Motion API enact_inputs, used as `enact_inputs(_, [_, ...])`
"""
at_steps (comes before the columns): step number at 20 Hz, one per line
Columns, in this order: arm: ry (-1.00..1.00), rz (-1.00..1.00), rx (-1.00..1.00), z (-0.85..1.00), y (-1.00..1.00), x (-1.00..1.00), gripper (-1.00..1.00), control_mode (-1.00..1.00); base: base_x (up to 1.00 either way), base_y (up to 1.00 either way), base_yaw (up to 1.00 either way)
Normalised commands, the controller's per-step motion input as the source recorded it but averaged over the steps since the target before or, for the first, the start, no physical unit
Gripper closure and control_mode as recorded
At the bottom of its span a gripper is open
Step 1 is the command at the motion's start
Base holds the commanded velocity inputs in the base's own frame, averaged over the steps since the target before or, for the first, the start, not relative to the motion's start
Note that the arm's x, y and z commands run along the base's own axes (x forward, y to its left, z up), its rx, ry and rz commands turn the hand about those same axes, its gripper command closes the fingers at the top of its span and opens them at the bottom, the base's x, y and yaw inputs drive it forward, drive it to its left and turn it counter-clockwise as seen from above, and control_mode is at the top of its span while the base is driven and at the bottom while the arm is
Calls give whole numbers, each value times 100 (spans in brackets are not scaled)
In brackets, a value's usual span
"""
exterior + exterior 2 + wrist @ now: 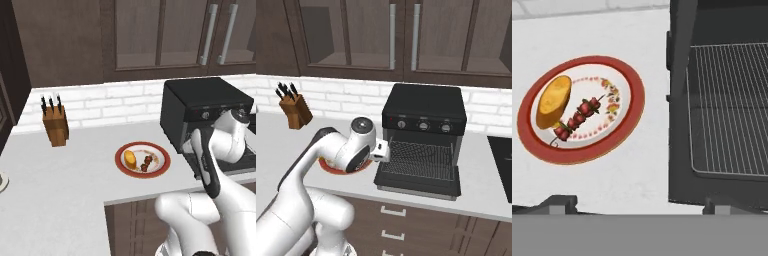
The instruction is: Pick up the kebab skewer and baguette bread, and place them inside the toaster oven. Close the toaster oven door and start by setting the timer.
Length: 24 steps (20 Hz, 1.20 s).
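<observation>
Kebab skewer (577, 117) and baguette bread (553, 101) lie side by side on the red-rimmed plate (632, 112), touching at the skewer's lower end; both untouched on the counter (75, 170), just left of the toaster oven (423, 107). Toaster oven door (418, 186) is dropped flat and the wire rack (732, 105) is exposed, presumably so food can go straight in. Gripper (639, 202) hangs above the gap between plate and oven, jaws spread wide, holding nothing; judged a staging pose before descending on the first item. In the hand view only the two dark fingertips (559, 202) poke up at the bottom. In the right base view the arm covers most of the plate, so the food cannot be checked there. In the left base view the arm blocks the door and rack. Three knobs (423, 125) are visible, markings too small to tell which is the timer. Knife block (55, 125) stands well apart.
</observation>
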Motion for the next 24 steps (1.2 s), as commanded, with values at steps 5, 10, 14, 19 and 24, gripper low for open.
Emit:
enact_inputs(5, [5,0,0,0,100,8,-100,-100,0,0,0])
enact_inputs(10, [5,1,0,0,100,57,-100,-100,0,0,0])
enact_inputs(14, [6,5,0,0,100,76,-100,-100,0,0,0])
enact_inputs(19, [11,1,0,0,58,68,-100,-100,0,0,0])
enact_inputs(24, [16,0,-2,0,1,51,-100,-100,0,0,0])
